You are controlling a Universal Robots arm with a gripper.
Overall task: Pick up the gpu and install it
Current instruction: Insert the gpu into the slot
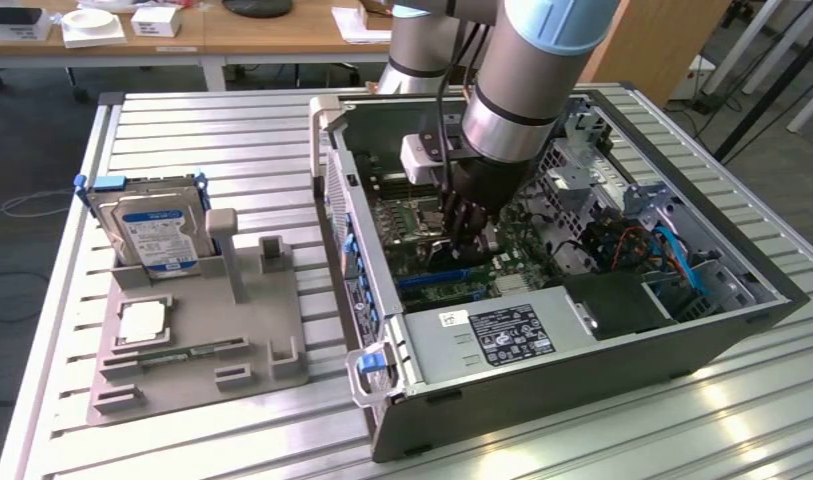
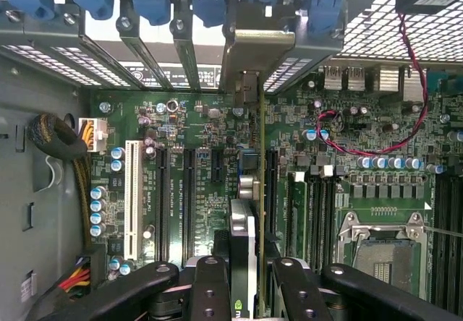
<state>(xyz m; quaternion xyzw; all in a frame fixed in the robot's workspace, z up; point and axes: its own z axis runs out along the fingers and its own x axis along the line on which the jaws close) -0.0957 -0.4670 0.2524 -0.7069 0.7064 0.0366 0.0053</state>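
Note:
The gpu stands on edge over the motherboard inside the open computer case. Its metal bracket lies against the rear expansion openings, under the blue slot clips. My gripper is shut on the card's near end, with a black finger on each side of it. In the exterior view the gripper reaches down into the middle of the case, with the dark gpu under it above a blue slot. Whether the card's edge sits fully in a slot I cannot tell.
A silver hard drive stands in a grey holder at the exterior view's left, with a chip lying on it. Around the card are a white slot, black slots, a processor socket, a red-black wire and the power supply.

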